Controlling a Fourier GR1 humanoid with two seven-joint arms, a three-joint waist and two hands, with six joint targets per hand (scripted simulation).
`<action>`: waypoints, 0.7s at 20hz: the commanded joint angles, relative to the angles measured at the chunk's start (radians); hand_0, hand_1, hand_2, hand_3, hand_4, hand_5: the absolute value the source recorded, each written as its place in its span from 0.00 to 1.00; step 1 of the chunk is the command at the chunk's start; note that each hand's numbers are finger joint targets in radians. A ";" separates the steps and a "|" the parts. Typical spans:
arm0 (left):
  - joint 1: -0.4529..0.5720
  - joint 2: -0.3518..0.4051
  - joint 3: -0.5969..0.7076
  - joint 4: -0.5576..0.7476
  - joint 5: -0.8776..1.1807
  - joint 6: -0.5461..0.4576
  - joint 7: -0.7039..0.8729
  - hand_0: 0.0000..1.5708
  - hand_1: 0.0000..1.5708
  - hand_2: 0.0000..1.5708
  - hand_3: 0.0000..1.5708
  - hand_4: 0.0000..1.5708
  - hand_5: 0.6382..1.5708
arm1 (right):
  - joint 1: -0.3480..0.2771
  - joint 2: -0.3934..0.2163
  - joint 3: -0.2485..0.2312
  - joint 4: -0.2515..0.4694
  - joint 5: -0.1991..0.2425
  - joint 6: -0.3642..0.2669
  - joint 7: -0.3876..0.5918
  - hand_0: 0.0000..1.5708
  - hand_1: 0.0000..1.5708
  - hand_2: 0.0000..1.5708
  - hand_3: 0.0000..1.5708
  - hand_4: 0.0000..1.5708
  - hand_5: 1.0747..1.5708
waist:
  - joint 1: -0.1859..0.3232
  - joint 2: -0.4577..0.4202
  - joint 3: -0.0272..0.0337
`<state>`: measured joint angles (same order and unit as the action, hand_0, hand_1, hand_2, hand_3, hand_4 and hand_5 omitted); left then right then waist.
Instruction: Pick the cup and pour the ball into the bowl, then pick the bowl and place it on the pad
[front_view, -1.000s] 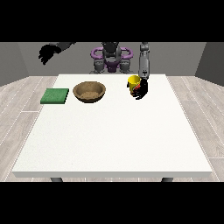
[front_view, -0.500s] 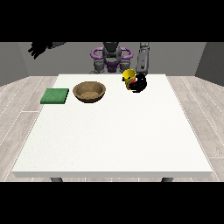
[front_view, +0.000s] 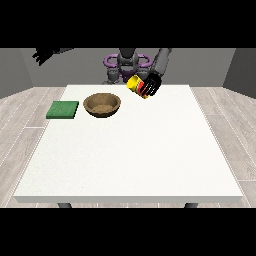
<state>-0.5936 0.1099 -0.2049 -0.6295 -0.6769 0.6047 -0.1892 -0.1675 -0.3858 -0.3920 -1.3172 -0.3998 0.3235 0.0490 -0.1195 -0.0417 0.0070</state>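
Cup (front_view: 136, 85): yellow, tilted, lifted off table (front_view: 130, 150), fingers of hand at view's right (front_view: 150, 86) curled round it, just right of bowl (front_view: 102, 105); ball not visible; pour judged under way or imminent; bowl on table beside green pad (front_view: 63, 109), transfer pending; hand at view's left (front_view: 44, 54) raised, finger state cannot tell.

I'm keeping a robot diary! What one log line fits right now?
stage: carrying cup to bowl | view-right hand: holding tilted cup | view-left hand: raised, off table | pad: bare
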 joint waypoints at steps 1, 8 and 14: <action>-0.097 -0.034 -0.145 0.076 -0.233 0.031 0.251 0.87 0.87 1.00 1.00 0.93 0.96 | 0.020 0.006 0.011 0.057 0.018 0.018 -0.012 0.00 0.00 0.00 0.06 0.43 0.98 | 0.006 -0.059 -0.0003; -0.277 -0.108 -0.245 0.086 -0.376 -0.114 0.566 0.87 0.87 1.00 1.00 0.94 0.96 | -0.023 -0.025 -0.019 0.154 -0.013 0.090 -0.069 0.00 0.00 0.00 0.00 0.44 0.97 | -0.015 -0.014 -0.0053; -0.415 -0.109 -0.373 0.142 -0.565 -0.216 0.769 0.93 0.93 1.00 1.00 0.80 0.98 | -0.116 0.007 0.031 0.141 0.009 0.042 -0.027 0.00 0.00 0.00 0.11 0.44 0.97 | -0.051 0.005 -0.0057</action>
<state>-0.9349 0.0080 -0.4886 -0.5164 -1.1311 0.4502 0.4522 -0.2258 -0.4089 -0.3945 -1.1706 -0.4043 0.3970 0.0027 -0.1451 -0.0448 0.0020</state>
